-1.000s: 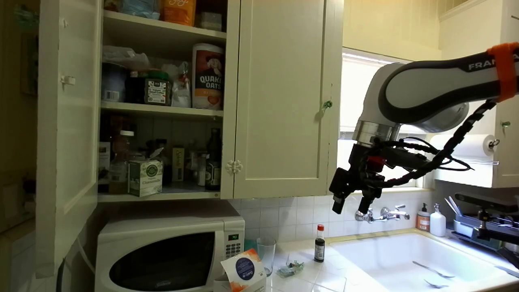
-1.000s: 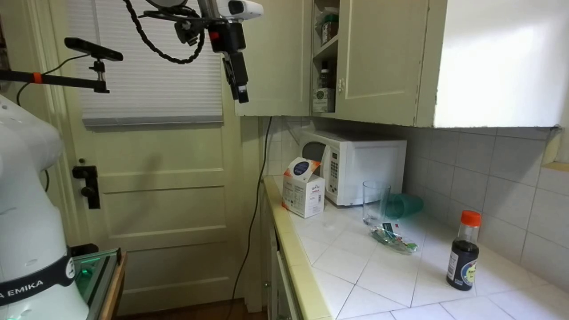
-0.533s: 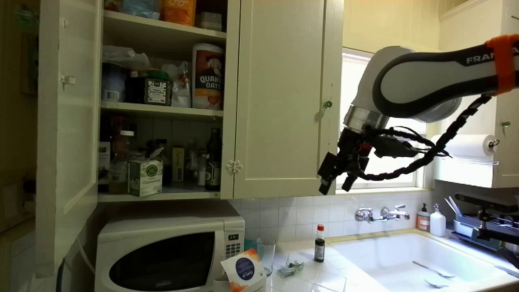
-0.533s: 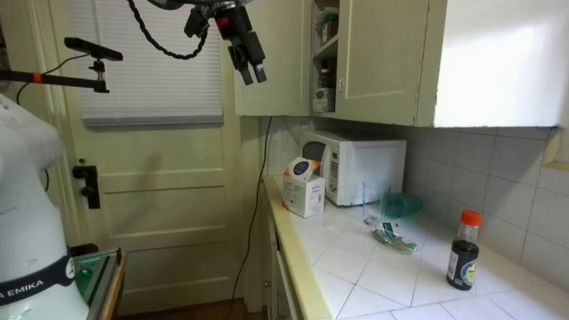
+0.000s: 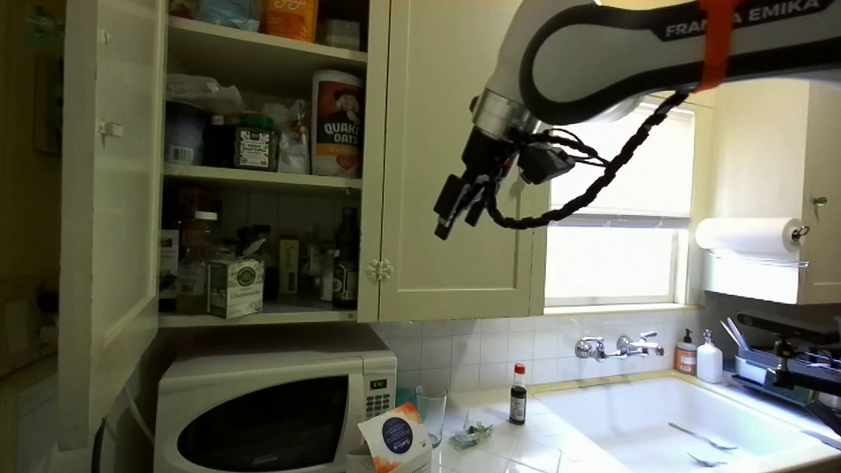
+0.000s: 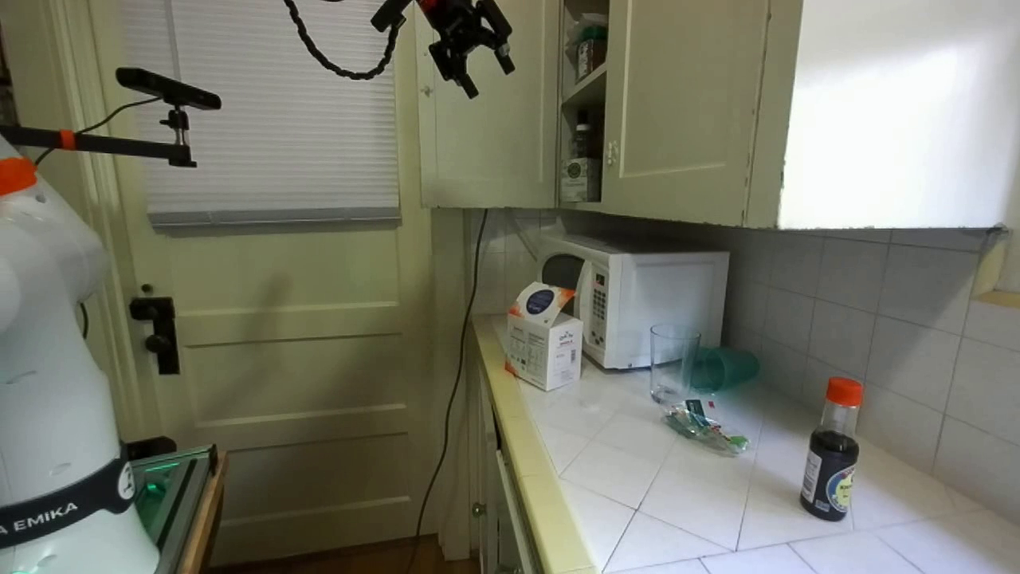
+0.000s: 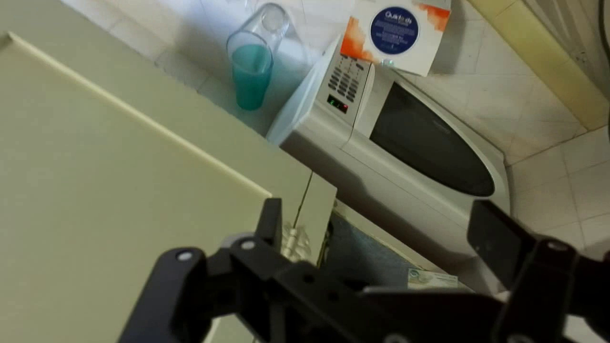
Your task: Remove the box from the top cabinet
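Observation:
A small green-and-white tea box [image 5: 235,289] stands at the front edge of the lowest shelf in the top cabinet [image 5: 372,151]. Its front also shows in an exterior view, the box [image 6: 580,180] partly cut off by the cabinet frame. In the wrist view only a strip of the box [image 7: 431,279] appears, low between the jaws, the rest hidden behind the gripper body. My gripper [image 5: 456,225] is open and holds nothing. It hangs in front of the panelled cabinet door beside the shelves, well apart from the box and tilted downward.
The cabinet's left door [image 5: 125,197] is swung outward beside the shelves. Jars, bottles and an oats canister [image 5: 337,125] crowd them. Below stands a white microwave [image 5: 263,401]. On the counter are an orange-and-white carton [image 6: 544,339], a glass [image 6: 673,363] and a red-capped bottle [image 6: 831,454].
The arm has swung up and away from the sink side, bringing the gripper nearer the cabinet shelves. Its jaws stay open. The tea box has not moved.

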